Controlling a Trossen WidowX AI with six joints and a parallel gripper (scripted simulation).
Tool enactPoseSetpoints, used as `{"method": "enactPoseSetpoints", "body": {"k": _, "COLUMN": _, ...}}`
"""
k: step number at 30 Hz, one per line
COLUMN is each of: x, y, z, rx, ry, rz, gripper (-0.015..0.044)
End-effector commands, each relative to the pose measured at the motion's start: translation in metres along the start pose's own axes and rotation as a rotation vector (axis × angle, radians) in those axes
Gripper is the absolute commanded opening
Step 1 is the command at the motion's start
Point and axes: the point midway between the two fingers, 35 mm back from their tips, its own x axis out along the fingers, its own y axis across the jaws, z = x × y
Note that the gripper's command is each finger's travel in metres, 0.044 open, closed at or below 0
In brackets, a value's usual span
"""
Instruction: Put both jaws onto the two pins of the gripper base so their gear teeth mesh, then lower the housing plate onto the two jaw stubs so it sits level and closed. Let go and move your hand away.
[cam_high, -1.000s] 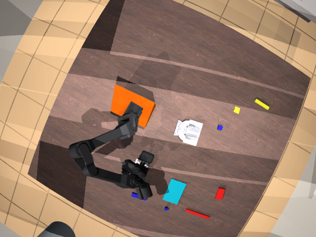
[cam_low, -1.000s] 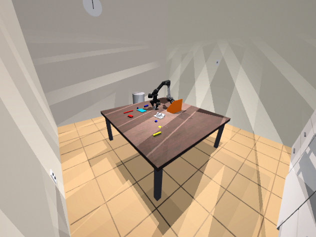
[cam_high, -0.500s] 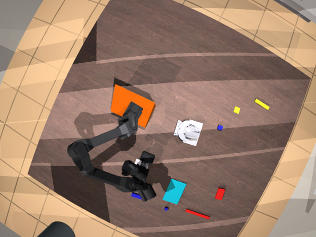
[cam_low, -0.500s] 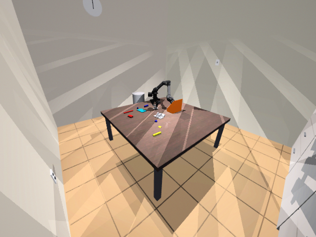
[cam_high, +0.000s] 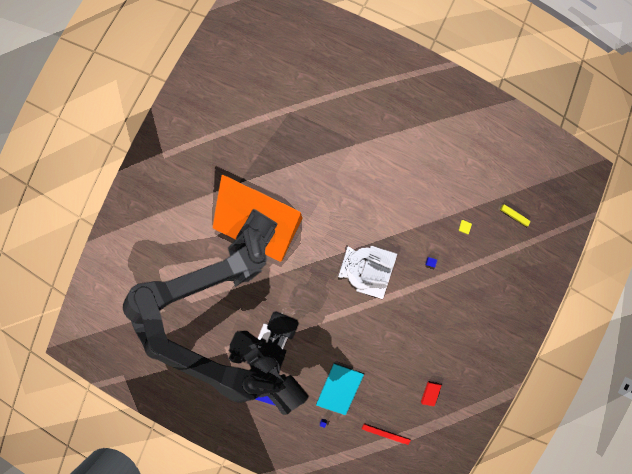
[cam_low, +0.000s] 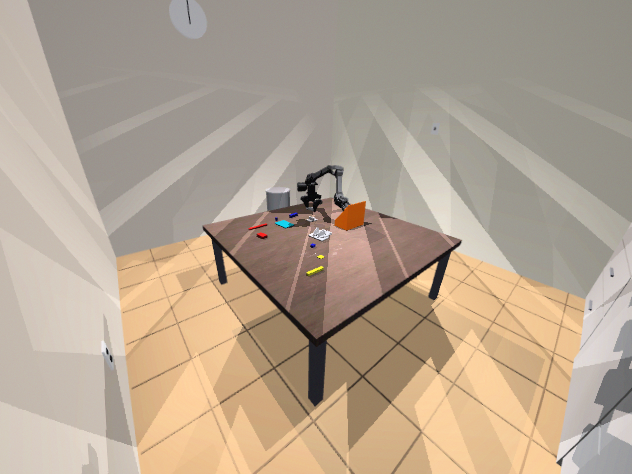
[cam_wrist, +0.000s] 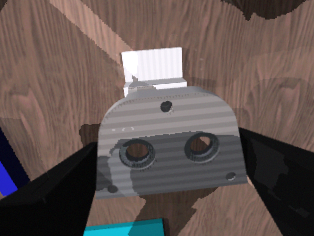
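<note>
My gripper (cam_high: 263, 337) (cam_low: 312, 207) (cam_wrist: 166, 142) is shut on the housing plate (cam_wrist: 167, 167), a grey plate with one rounded edge, two large round holes and small holes. The plate lies across between the two black fingers and is raised above the table. A small white stepped piece (cam_high: 263, 332) (cam_low: 312, 218) (cam_wrist: 152, 65) stands on the table below and beyond its rounded edge. The white gripper base (cam_high: 389, 257) (cam_low: 320, 235) lies near the table's middle with curved white jaw parts on it. Whether their teeth mesh, and the pins and stubs, cannot be made out.
A tall orange wedge (cam_high: 255, 198) (cam_low: 352, 216) stands beside the arm's base. A cyan plate (cam_high: 340, 390) (cam_low: 284, 223) lies near the gripper. Red pieces, small blue blocks and two yellow pieces (cam_high: 465, 227) (cam_high: 515, 215) lie around. A blue piece (cam_wrist: 7, 177) lies partly under the arm.
</note>
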Motion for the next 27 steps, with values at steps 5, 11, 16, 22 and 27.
{"method": "enactPoseSetpoints", "body": {"k": 5, "x": -0.003, "y": -0.001, "z": -0.005, "rx": -0.059, "ry": 0.006, "rz": -0.001, "gripper": 0.0351}}
{"method": "enactPoseSetpoints", "body": {"k": 11, "x": -0.001, "y": -0.01, "z": -0.017, "rx": -0.219, "ry": 0.013, "rz": -0.014, "gripper": 0.0351}}
{"method": "enactPoseSetpoints", "body": {"k": 16, "x": 0.0, "y": -0.017, "z": -0.027, "rx": -0.352, "ry": 0.019, "rz": -0.023, "gripper": 0.0351}}
{"method": "enactPoseSetpoints", "body": {"k": 22, "x": 0.001, "y": -0.027, "z": -0.038, "rx": -0.513, "ry": 0.026, "rz": -0.033, "gripper": 0.0351}}
{"method": "enactPoseSetpoints", "body": {"k": 27, "x": 0.001, "y": -0.036, "z": -0.047, "rx": -0.646, "ry": 0.033, "rz": -0.039, "gripper": 0.0351}}
